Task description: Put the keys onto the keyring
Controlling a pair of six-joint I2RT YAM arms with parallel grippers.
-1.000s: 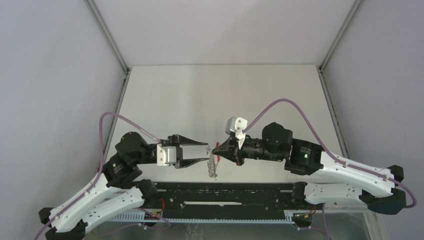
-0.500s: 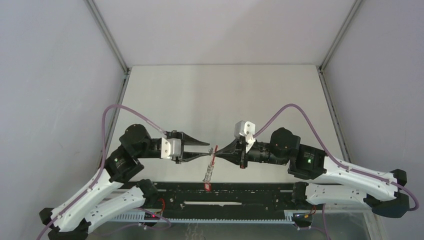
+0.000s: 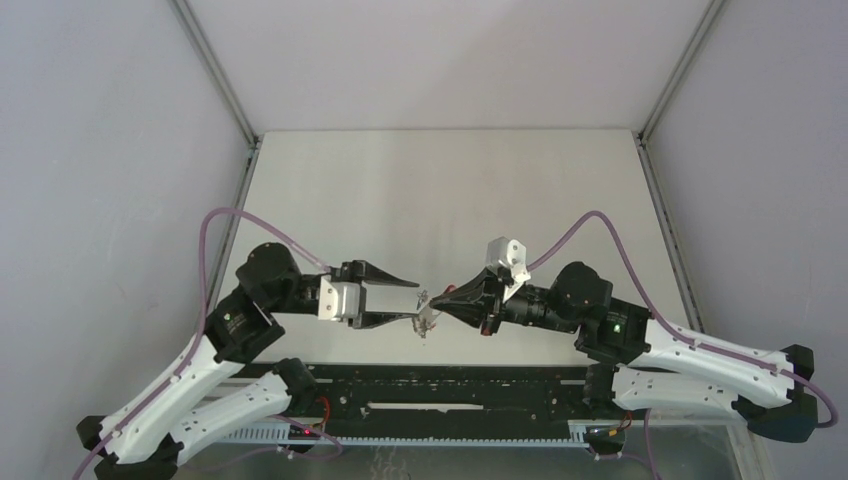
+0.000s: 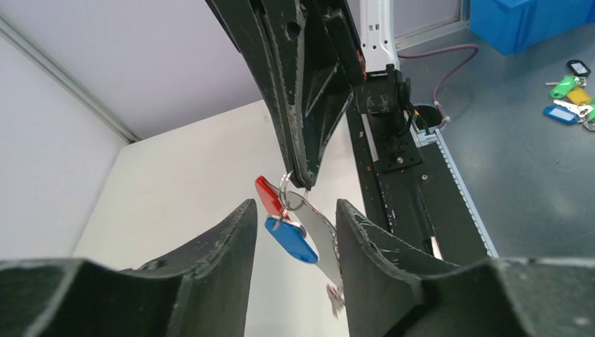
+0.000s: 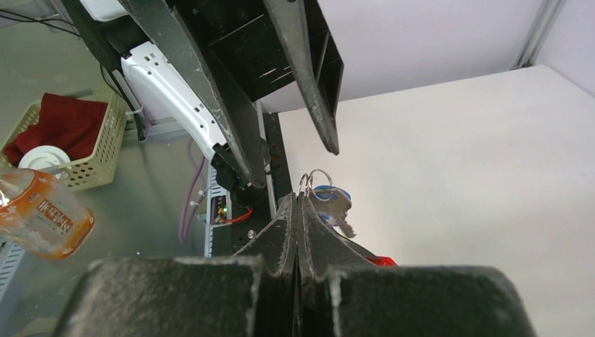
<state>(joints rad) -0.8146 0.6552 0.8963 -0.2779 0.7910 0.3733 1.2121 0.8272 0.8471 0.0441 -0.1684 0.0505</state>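
- Under both arms, your pale table (image 3: 450, 190) fills the middle of the overhead view, with a black rail (image 3: 450, 385) along its near edge.
- Your left arm (image 3: 190, 385) and right arm (image 3: 700, 350) reach inward from the near corners. Their tips meet nose to nose above the near part of the table.
- Off the table, your left wrist camera catches a blue bin (image 4: 533, 21). Your right wrist camera catches a cream basket (image 5: 67, 158) with a red cloth (image 5: 59, 119) in it.
- Near that basket you have a bottle (image 5: 38, 217) with an orange label, its print too blurred to read.
- Your left gripper (image 3: 414, 301) has its fingers spread, one on each side of the hanging bunch, and grips nothing. You cannot tell whether a silver blade brushes one finger.
- Your right gripper (image 3: 433, 299) has its fingers pressed flat together, pinching a silver loop of the keyring at the very tips.
- Your keyring (image 3: 425, 318) hangs in the air between the two grippers, off the table.
- Near the bin lies a loose bunch of coloured tags (image 4: 570, 95), green, yellow and blue, too small for you to read any writing.
- Your red-tagged key (image 4: 269, 195) hangs right at the pinched loop. The blue-tagged key (image 4: 291, 240) hangs just below it, and neither tag shows readable lettering.
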